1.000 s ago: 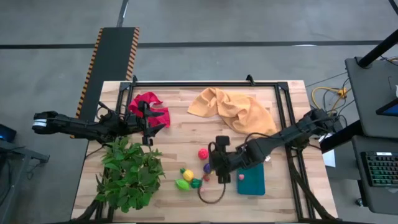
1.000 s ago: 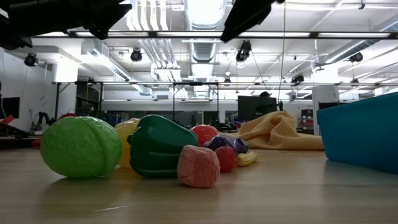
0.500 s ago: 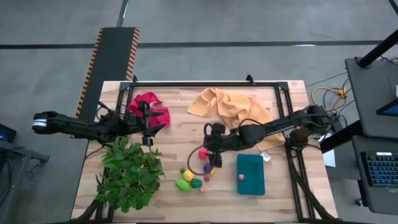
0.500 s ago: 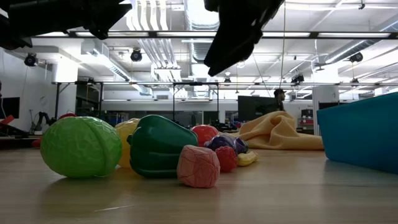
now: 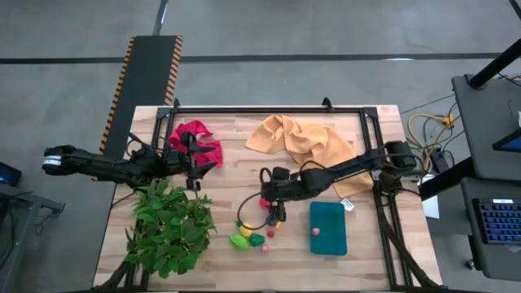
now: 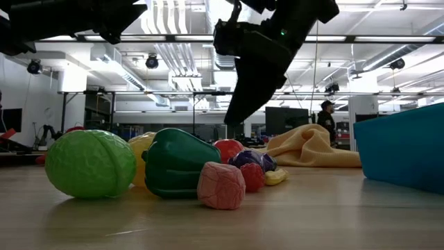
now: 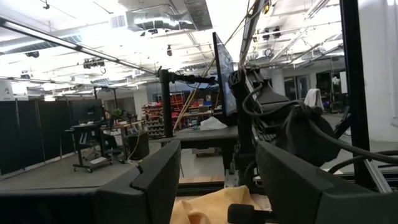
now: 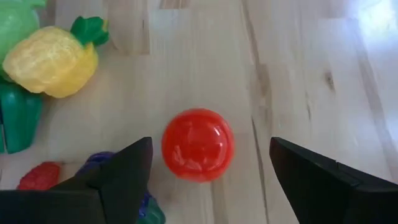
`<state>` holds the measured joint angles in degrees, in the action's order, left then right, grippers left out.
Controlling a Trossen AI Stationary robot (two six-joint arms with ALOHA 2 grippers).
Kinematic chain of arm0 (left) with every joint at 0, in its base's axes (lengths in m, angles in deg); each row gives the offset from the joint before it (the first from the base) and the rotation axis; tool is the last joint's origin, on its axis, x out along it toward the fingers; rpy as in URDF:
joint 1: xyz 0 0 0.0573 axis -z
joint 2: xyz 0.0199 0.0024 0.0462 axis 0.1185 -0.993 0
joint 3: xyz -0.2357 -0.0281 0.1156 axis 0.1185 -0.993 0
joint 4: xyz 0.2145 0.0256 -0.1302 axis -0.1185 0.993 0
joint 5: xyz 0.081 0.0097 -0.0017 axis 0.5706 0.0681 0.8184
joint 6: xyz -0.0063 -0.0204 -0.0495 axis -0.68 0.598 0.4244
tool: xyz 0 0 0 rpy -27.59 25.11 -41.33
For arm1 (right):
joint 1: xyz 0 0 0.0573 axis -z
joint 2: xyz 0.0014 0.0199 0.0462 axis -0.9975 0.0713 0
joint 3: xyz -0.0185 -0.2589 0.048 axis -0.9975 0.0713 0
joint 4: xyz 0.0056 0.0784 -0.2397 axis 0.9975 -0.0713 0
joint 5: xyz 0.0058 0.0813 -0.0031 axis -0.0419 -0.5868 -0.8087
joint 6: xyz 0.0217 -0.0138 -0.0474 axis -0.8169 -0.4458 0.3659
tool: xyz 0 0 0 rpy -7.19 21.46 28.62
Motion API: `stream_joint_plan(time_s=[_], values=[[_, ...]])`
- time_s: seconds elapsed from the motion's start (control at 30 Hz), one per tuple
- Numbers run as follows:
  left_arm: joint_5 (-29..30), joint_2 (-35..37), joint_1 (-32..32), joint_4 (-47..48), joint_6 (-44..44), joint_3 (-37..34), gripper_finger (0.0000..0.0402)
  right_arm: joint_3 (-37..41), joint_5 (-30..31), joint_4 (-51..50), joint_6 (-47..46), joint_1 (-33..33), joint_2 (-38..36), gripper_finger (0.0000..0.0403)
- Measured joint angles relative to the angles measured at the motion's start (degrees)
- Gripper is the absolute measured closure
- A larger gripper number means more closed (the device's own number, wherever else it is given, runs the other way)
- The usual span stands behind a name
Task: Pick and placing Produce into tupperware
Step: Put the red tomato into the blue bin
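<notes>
The produce lies in a cluster on the wood table: a red ball (image 8: 198,144), a yellow piece (image 8: 53,61), a lime green piece (image 6: 90,164), a dark green pepper (image 6: 177,165), a purple piece (image 6: 250,158) and a pink piece (image 6: 220,186). The teal tupperware (image 5: 328,228) stands to their right with a small pink piece (image 5: 314,232) inside. My right gripper (image 8: 209,146) hangs open above the red ball, pointing steeply down, one finger on either side and clear of it. My left gripper (image 7: 217,168) waits open at the table's left, by the red cloth.
A big leafy plant (image 5: 168,228) fills the near left corner. A red cloth (image 5: 195,142) and a crumpled yellow cloth (image 5: 305,142) lie along the far side. A black frame (image 5: 269,108) borders the table. A person (image 6: 326,118) stands far off in the room.
My right gripper has moved from beside the tupperware toward the table's left and slightly toward its far edge. It has also come down toward the red ball. The produce and the tupperware have stayed in place.
</notes>
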<state>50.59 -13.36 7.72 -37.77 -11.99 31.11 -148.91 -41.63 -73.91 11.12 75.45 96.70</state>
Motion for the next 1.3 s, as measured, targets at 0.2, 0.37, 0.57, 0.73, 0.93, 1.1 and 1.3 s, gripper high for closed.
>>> stream_joint_plan(time_s=[0.2,0.37,0.57,0.73,0.93,1.1,1.3], values=[[0.0,-0.02,0.0,-0.01,-0.07,0.0,0.0205,-0.04,0.15,2.15,0.41,0.0,1.32,0.0083],[0.0,0.04,0.0,0.07,-0.07,-0.01,0.0205,-0.04,0.14,4.25,1.41,0.0,3.93,0.0084],[0.02,0.07,-0.05,-0.02,-0.07,-0.07,0.0205,-0.04,0.15,4.33,2.6,0.0,7.31,0.0078],[0.01,0.02,-0.04,-0.02,-0.07,-0.09,0.0205,-0.02,0.15,4.79,2.82,0.02,8.29,0.0082],[0.02,0.04,-0.05,0.02,-0.11,-0.09,0.0205,-0.04,0.15,5.53,3.48,0.27,8.16,0.0095],[0.02,0.0,-0.04,0.0,-0.11,-0.09,0.0205,-0.04,0.15,5.51,3.48,0.52,8.29,0.0113],[0.0,0.05,-0.03,-0.02,-0.13,-0.09,0.0205,-0.04,0.18,5.45,3.48,0.74,8.31,0.0144]])
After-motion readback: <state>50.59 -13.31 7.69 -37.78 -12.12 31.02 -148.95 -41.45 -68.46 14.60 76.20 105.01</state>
